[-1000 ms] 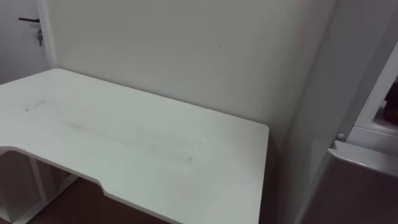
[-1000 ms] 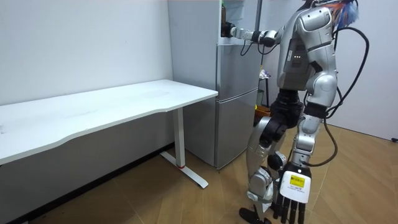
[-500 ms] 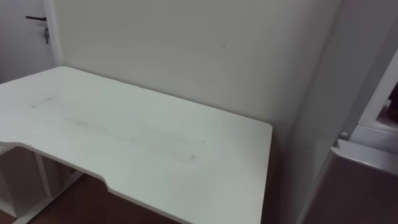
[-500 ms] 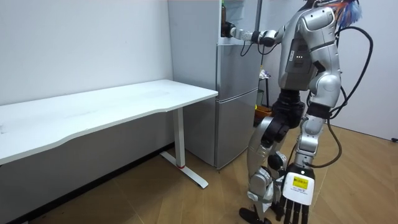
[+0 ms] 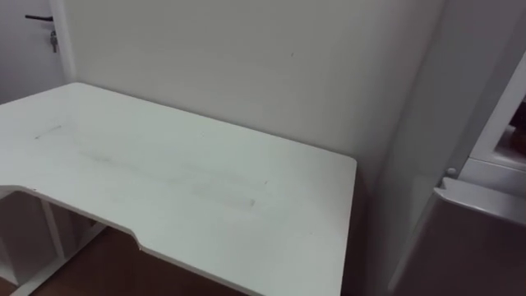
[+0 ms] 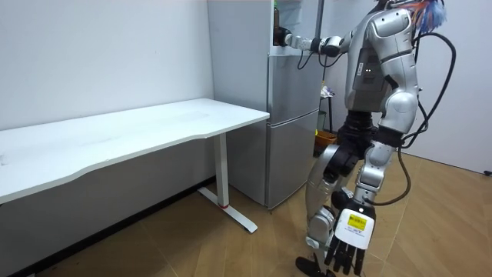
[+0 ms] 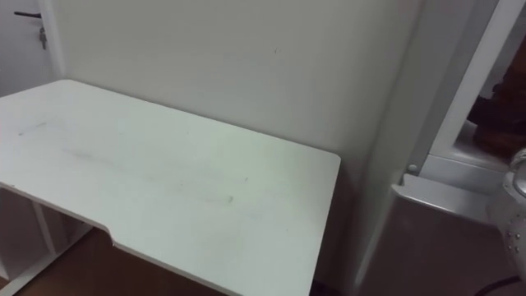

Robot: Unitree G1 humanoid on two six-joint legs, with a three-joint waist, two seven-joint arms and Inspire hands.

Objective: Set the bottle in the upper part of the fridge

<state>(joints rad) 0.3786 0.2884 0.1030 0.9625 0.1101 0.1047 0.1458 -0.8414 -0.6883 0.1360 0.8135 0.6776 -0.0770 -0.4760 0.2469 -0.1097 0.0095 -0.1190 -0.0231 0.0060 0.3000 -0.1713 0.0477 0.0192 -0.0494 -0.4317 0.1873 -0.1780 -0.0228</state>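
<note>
- Left eye view: one white worktop runs along a pale wall. Its far right corner ends just beside the grey side of one fridge, and a narrow dark gap parts them. The fridge's closed lower door shows at the lower right. Above it the upper compartment stands open at the picture's edge. One door handle shows at the top left.
- Right eye view: the same worktop and fridge show. Something dark sits in the upper compartment, too unclear to name. The bottle cannot be made out, so I cannot tell its long axis, which way it points or how many there are.
- Room view: the robot stands upright on the wooden floor, facing the fridge. The worktop is on the room view's left.
- The right arm is stretched out level, with the right hand at the mouth of the upper compartment. I cannot tell whether it grasps anything.
- The left hand hangs low beside the legs, released, with its fingers straight and pointing at the floor, empty.
</note>
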